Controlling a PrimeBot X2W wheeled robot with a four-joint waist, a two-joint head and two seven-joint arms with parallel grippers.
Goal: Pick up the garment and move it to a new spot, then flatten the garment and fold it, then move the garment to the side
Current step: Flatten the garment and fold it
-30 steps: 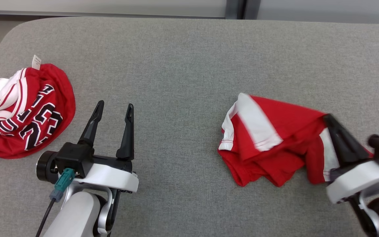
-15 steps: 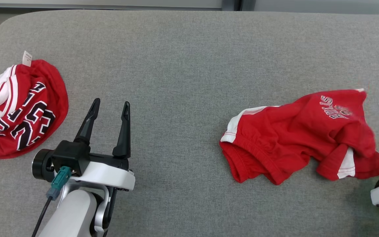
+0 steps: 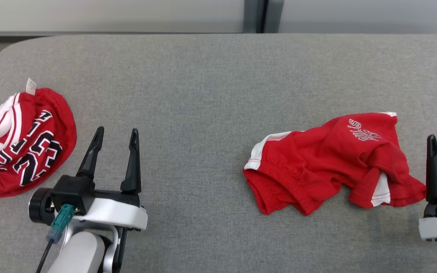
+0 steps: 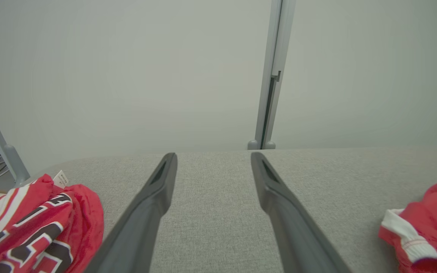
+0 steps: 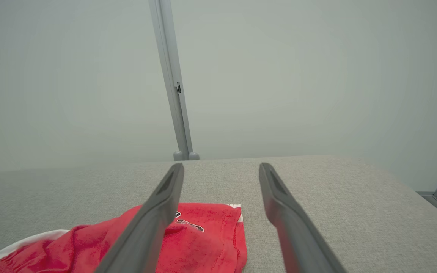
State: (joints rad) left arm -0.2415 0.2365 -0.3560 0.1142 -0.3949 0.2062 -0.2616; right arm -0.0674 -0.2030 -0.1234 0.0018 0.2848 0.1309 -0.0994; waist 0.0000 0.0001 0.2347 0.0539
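The garment (image 3: pixel 317 167), red shorts with white trim and white lettering, lies loosely crumpled on the grey table (image 3: pixel 203 83) at the right. My right gripper (image 5: pixel 220 167) is open and empty, just right of and nearer than the garment (image 5: pixel 207 242); one of its fingers (image 3: pixel 434 170) rises at the head view's right edge, a little off the cloth. My left gripper (image 3: pixel 117 132) stands open and empty at the lower left, well away from the shorts. In the left wrist view the left gripper (image 4: pixel 214 155) points across bare table, with the garment (image 4: pixel 431 223) at the far right.
A second red garment, a jersey (image 3: pixel 21 144) with black and white lettering, lies bunched at the table's left end, also in the left wrist view as the jersey (image 4: pixel 32 227). A pale wall with a vertical post (image 3: pixel 254 15) runs behind the table. Bare grey table lies between the two garments.
My right gripper has opened, let go of the garment and drawn back to the right. The shorts now lie spread out more on the table. The head camera has shifted.
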